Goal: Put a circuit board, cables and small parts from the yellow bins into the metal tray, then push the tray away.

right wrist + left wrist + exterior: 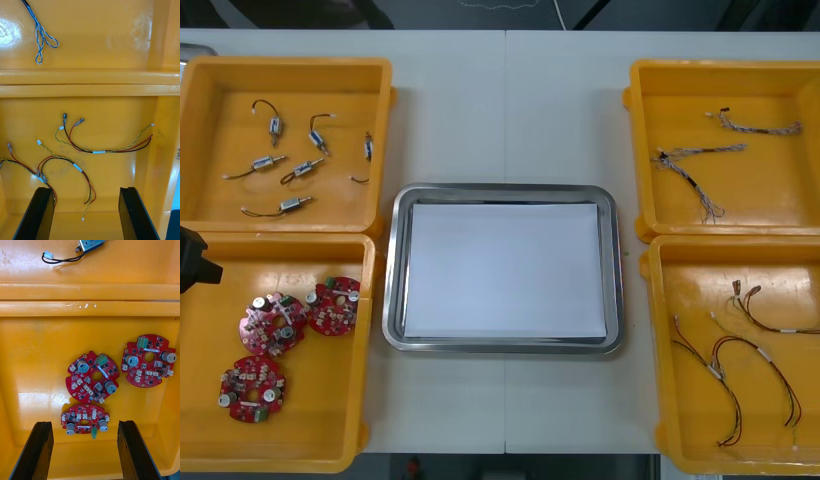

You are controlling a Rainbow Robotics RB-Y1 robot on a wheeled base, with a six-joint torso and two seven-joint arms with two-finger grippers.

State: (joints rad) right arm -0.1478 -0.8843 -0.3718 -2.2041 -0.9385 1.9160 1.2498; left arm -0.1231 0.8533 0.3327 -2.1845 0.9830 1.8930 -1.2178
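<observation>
Three circuit boards [273,322] in yellow bin [210,420], tray [392,300] white inside, both arms' jaws apart

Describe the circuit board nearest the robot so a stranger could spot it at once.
Find the nearer yellow bin on the robot's left, which holds three round red boards. Two of them sit side by side, farther from the robot. The circuit board you want lies nearest the robot, near the middle of the bin from left to right.

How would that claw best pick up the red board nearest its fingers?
Probably its rim, pinching opposite edges from above: the circuit board lies flat in the yellow bin, its far edge almost touching another board, in line with the open left gripper.
</observation>
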